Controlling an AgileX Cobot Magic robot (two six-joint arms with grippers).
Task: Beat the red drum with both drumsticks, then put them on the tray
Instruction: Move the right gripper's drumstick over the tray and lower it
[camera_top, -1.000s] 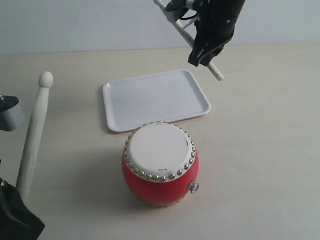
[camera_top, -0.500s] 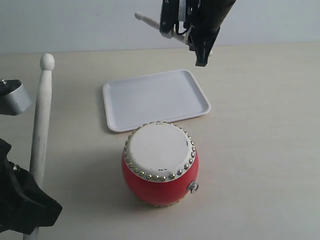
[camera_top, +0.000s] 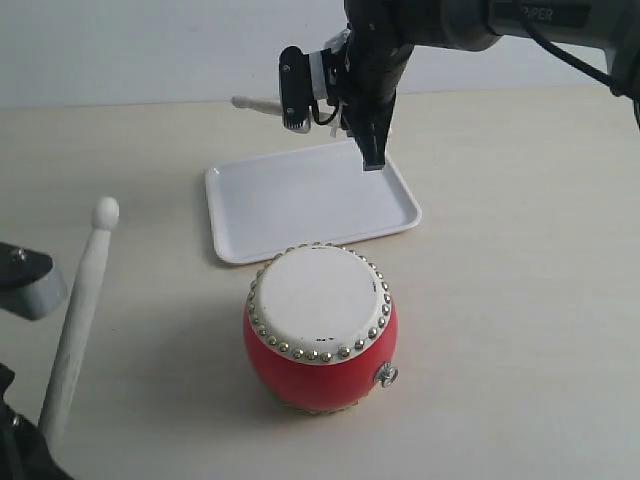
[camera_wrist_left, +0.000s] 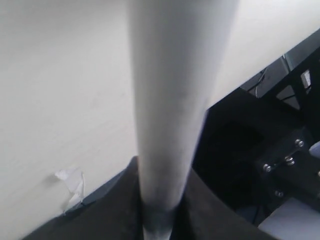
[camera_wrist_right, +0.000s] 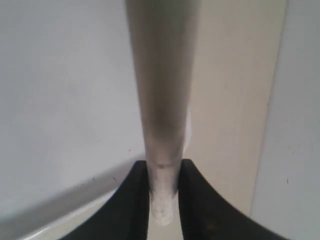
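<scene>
Red drum (camera_top: 320, 335) stands on the table (camera_top: 520, 300) just beside the tray (camera_top: 240, 205), and with the left hand (camera_wrist_left: 160, 210) clamping the left drumstick (camera_top: 78, 310) and the right hand (camera_wrist_right: 164, 192) the right drumstick (camera_top: 258, 104) only by their butt ends, a hard beat could twist a stick loose.

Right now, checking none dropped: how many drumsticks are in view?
2. One drumstick rises from the left claw, left of the red drum; the second drumstick sticks out of the right claw, near the tray's far rim.
</scene>
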